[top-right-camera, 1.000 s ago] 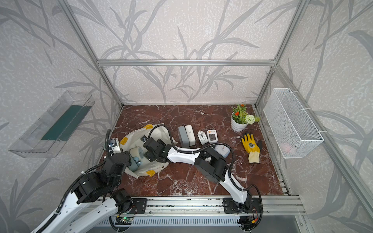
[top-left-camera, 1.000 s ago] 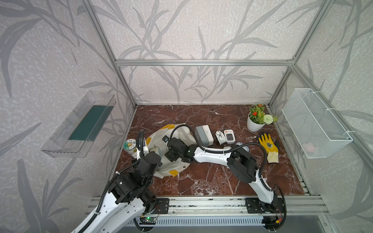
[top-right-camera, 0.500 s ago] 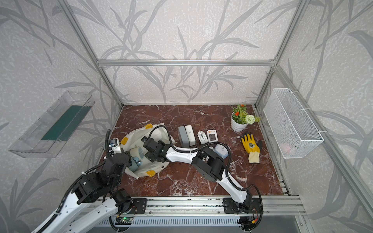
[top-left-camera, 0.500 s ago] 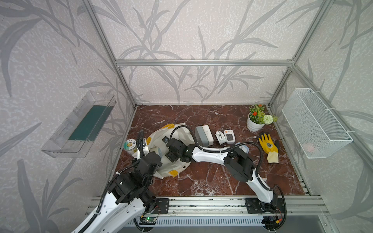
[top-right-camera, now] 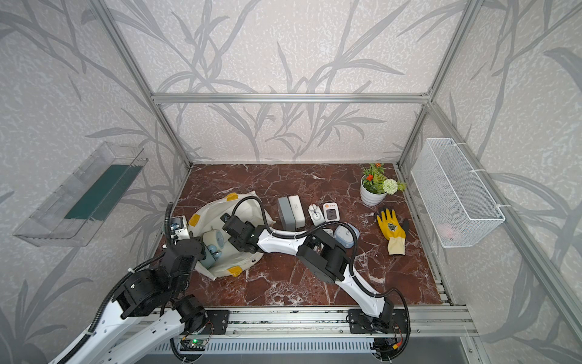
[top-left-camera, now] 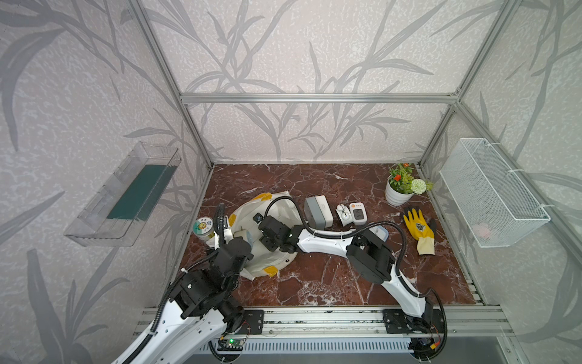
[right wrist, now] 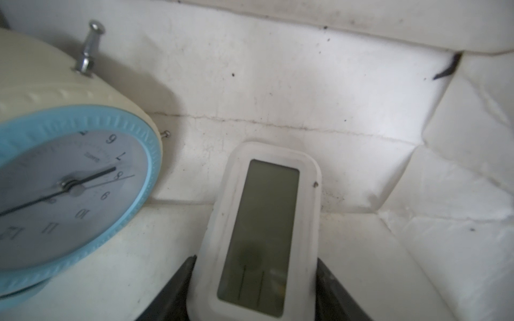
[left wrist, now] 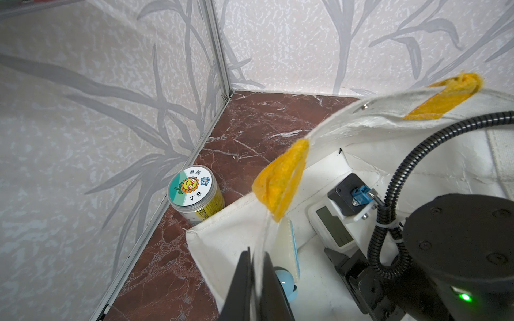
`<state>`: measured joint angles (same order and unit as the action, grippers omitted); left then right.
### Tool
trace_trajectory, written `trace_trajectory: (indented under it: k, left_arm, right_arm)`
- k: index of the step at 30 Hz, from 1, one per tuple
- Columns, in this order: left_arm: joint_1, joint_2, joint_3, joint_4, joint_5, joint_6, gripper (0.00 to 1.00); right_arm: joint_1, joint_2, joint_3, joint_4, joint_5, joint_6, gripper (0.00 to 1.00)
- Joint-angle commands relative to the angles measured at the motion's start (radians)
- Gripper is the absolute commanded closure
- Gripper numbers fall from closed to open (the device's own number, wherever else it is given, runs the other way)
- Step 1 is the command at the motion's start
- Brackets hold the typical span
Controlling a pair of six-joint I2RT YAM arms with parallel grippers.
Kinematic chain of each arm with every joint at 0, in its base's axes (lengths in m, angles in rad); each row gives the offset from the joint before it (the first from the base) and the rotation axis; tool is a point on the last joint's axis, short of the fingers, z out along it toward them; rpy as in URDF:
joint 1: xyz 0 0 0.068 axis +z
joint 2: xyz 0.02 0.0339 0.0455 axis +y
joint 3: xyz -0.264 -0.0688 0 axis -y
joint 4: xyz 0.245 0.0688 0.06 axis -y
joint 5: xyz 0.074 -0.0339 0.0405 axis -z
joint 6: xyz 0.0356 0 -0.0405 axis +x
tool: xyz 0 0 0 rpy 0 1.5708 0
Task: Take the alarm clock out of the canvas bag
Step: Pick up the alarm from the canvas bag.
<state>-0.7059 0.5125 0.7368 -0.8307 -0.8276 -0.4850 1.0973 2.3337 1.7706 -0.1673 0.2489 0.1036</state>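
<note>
One canvas bag [top-left-camera: 266, 259], one glove [top-left-camera: 419, 225], one jar [top-left-camera: 204, 227], one potted plant [top-left-camera: 401, 189].

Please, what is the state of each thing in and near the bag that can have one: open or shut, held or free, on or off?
canvas bag: mouth open wide.
left gripper: shut on the bag's rim.
right gripper: inside the bag, closing on the digital clock.
digital clock: in the bag, screen blank.
round alarm clock: in the bag, not gripped.
jar: upright beside the bag, lid on.
</note>
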Motion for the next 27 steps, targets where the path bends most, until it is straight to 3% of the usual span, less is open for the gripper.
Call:
trace_trajectory:
  k: [1, 8, 27]
  left_arm:
    - [0.002, -0.005, -0.007, 0.025, -0.003, -0.012, 1.0]
    - [0.002, -0.008, -0.007, 0.021, -0.007, -0.016, 1.0]
    - [0.003, 0.006, -0.001, 0.02, -0.018, -0.017, 1.0]
  right_arm:
    - [-0.005, -0.027, -0.021, 0.011, -0.01, 0.002, 0.49]
    - [-0.004, -0.057, -0.048, 0.027, -0.006, 0.002, 0.64]
    - [-0.003, -0.198, -0.186, 0.087, -0.002, 0.014, 0.69]
